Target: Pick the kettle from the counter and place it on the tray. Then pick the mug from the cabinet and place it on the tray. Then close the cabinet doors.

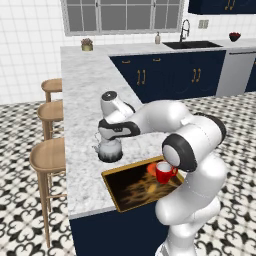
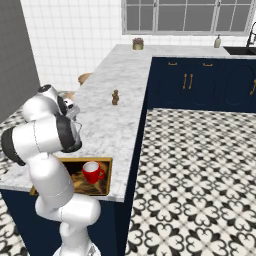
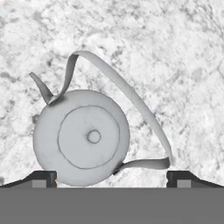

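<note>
Above kettle [image 3: 81, 136] on counter [image 3: 183, 52]: tool [image 3: 112, 178] wide apart.

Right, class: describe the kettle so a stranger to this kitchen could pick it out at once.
Find the marbled counter with the wooden stools beside it. Near its close end lies a patterned tray holding a red mug. The kettle stands on bare stone just beyond the tray: squat, silver-grey, with an arched handle.

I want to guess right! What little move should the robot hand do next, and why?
Probably go straight down and close on the kettle. The open gripper hangs right above it on the counter, one finger on each side, and the kettle is not yet on the tray.
</note>
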